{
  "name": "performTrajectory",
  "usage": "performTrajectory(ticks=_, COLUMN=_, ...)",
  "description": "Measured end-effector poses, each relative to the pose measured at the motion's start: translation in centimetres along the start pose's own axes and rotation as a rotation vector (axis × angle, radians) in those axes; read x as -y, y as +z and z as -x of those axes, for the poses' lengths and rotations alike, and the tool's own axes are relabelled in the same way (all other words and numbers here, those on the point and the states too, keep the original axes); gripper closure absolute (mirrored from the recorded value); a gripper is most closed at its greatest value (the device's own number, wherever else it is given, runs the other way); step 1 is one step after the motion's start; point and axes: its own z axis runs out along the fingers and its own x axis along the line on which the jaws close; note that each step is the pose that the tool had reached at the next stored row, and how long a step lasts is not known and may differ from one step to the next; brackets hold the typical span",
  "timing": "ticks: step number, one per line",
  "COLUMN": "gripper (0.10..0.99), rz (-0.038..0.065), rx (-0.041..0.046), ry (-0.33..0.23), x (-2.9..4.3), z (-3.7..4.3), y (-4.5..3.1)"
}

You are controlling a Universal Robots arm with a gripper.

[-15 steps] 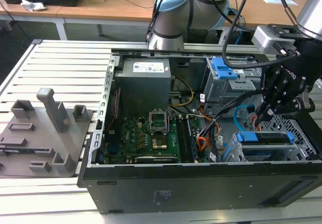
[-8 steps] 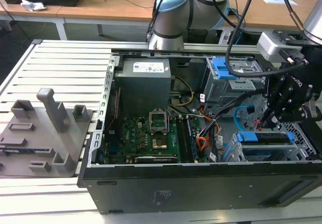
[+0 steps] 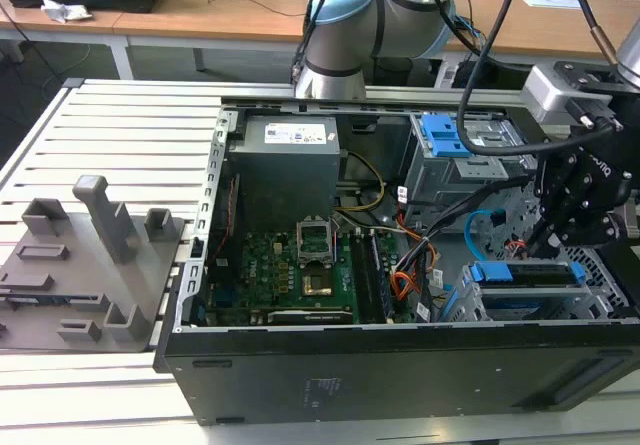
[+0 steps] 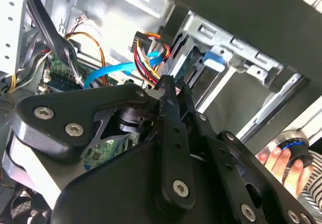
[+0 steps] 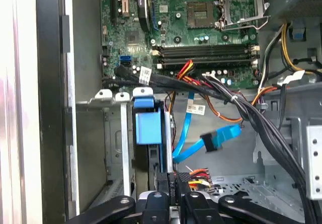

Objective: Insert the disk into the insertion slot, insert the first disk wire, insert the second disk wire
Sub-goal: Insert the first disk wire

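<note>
Disk (image 3: 528,274) with its blue frame sits in the slot (image 3: 462,307) of the low silver cage, at the exterior view's right front corner of the open computer case (image 3: 400,370). We judge the disk step done. Its blue edge runs along the exterior view's left-right, and we see it end-on in the first wrist view (image 5: 148,127) between the cage walls (image 5: 119,148). Gripper (image 3: 548,242) hangs just above that blue edge. In the first wrist view the disk lies straight ahead of the fingertips (image 5: 173,200), close. The jaws are pressed nearly together in both wrist views (image 4: 174,86), and we read them as pinching a black power plug (image 5: 171,183) with red and yellow wires. It is not seated in the disk. The blue data cable (image 5: 217,137) hangs loose just beside the disk, its plug end free and touching nothing we can make out. The case also holds the motherboard (image 3: 300,265), well apart toward the exterior view's left. A larger grey cage (image 3: 470,170) behind the slot carries only a bare blue clip (image 3: 444,135), no drive.
</note>
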Motion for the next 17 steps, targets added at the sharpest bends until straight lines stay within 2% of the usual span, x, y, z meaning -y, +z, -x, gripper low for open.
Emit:
performTrajectory(ticks=7, gripper=0.902, rz=0.0, rx=0.0, ry=0.0, x=0.11, z=0.01, y=-0.01)
performTrajectory(ticks=13, gripper=0.902, rz=0.0, rx=0.0001, ry=0.0, x=0.14, z=-0.45, y=0.07)
performTrajectory(ticks=17, gripper=0.902, rz=0.0, rx=0.0, ry=0.0, x=0.3, z=-0.48, y=0.25)
